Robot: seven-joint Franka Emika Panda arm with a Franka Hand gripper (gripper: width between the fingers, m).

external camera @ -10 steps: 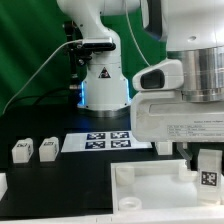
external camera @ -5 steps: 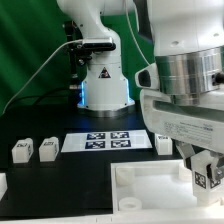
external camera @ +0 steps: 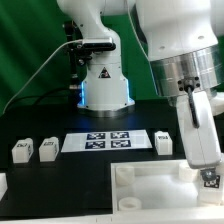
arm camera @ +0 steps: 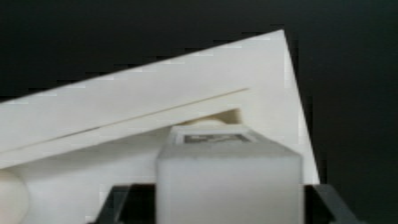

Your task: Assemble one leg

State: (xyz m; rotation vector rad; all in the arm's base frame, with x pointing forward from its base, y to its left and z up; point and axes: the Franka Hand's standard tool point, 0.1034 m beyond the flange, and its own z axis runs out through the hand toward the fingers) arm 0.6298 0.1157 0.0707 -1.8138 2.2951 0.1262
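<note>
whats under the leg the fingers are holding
The leg hangs over a corner of the white tray-like part, above a post. The leg hides most of the post, so contact cannot be seen.

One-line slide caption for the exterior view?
Gripper turns a leg at a corner of the white tray-like part; three legs wait near the marker board.

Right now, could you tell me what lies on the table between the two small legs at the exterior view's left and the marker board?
Nothing: in the exterior view, bare black table separates the two legs from the marker board.
</note>
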